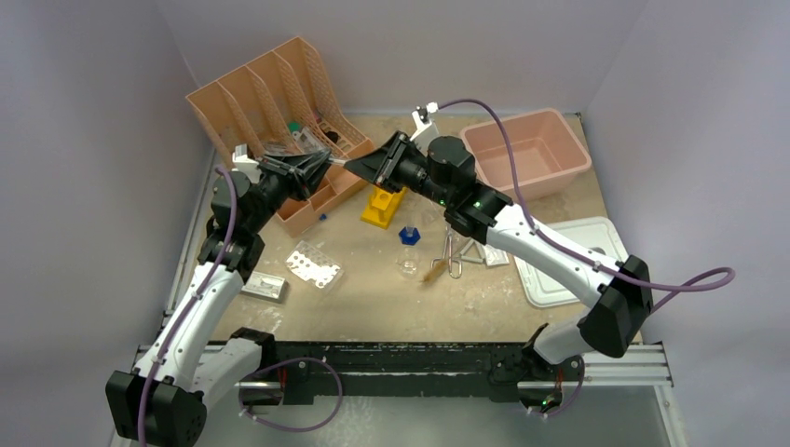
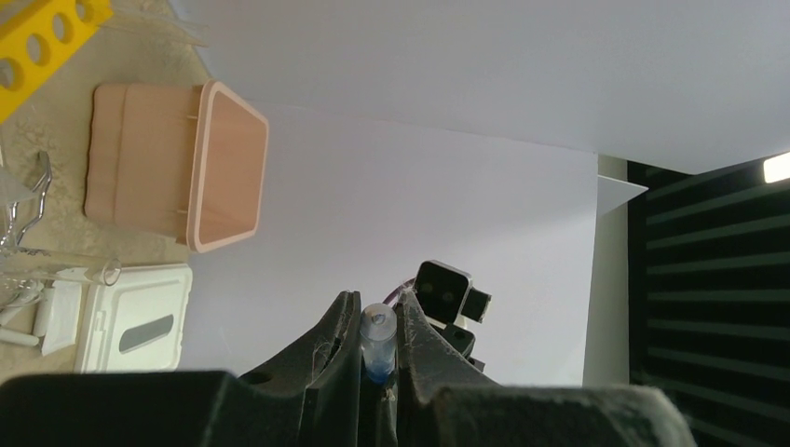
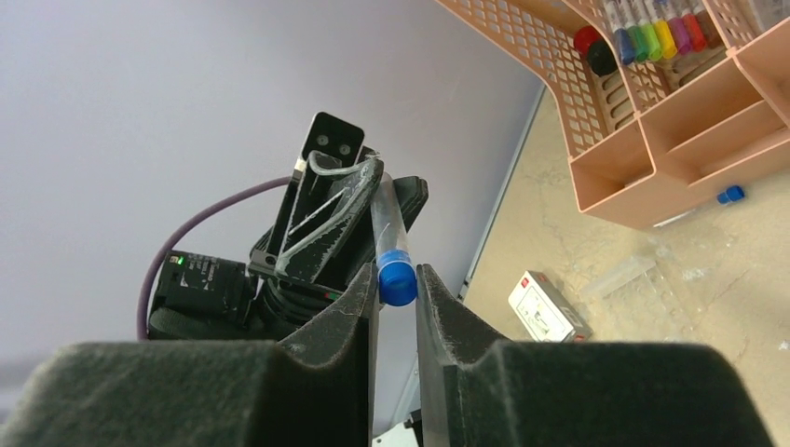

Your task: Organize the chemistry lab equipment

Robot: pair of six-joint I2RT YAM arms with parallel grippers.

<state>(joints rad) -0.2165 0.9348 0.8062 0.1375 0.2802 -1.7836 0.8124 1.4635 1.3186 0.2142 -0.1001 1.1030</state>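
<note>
Blue-capped and clear, the tube [image 3: 390, 228] was hard to make out from above, where only a pale sliver showed between the two sets of fingers meeting over the worktop [image 1: 373, 303], just in front of the organizer [image 1: 265, 93]. The right wrist view showed it best. Its cap [image 3: 398, 282] sat pinched between the right fingers [image 3: 359, 312], which stood narrow about it. Its clear body ran up and away into the left fingers [image 2: 336, 343], which hid the far end. From the left wrist only a short stub of the tube stood out between those fingers, drawn in close against it on both sides. The rest was buried in the gap, with a blue tint low down that could not be explained. So both sets of fingers held the one tube, off the worktop. No marks could be read on the tube. A white box [image 3: 548, 307] near the left edge of the worktop bore a red mark, but its print was too small to read. Coloured markers [image 3: 652, 23] in the organizer were cut off by the frame's top edge. On the worktop, well apart from the fingers, lay a blister sheet [image 1: 314, 267], a clear cylinder on a blue base [image 1: 408, 250] and tongs [image 1: 454, 253]. A yellow rack [image 1: 384, 207] was partly covered by the right arm. A pink tub [image 1: 526, 154] and a white lid [image 1: 570, 263] sat to the right.
</note>
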